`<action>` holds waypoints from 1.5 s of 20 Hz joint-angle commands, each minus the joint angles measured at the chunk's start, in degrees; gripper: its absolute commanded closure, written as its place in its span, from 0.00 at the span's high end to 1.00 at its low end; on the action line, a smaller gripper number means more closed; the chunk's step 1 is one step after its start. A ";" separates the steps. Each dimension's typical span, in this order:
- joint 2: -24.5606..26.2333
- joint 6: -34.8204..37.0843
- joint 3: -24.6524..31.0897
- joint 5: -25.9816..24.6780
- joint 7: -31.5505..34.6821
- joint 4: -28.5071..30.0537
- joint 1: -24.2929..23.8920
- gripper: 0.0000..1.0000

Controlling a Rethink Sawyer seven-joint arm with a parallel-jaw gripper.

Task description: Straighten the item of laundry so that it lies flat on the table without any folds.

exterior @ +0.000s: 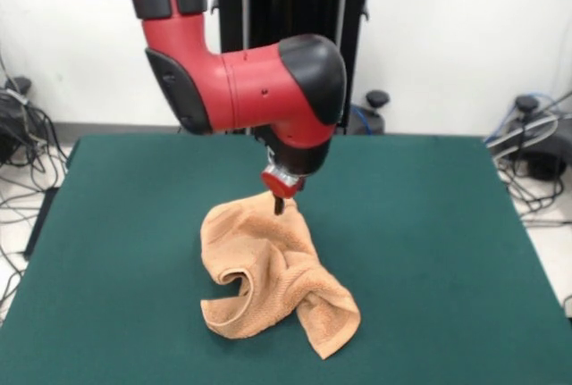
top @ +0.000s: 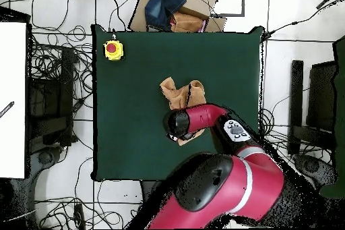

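Even, bright light is falling from above; the worktop (exterior: pixel 447 224) is showing flat green with no glare. The towel (exterior: pixel 277 278) is casting only a thin soft shadow along its near edge. The arm (exterior: pixel 259 90) is carrying soft highlights on its red shell. Front view is looking slightly soft throughout.

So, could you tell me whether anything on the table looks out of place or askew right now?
Yes: the towel is far from flat. It sits bunched in twisted folds mid-table, one edge drawn up to the gripper. Near one corner, a yellow box with a red button looks undisturbed.
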 commanded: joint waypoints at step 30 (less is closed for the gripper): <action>-9.64 18.81 6.10 3.27 -8.20 -4.64 1.77 1.00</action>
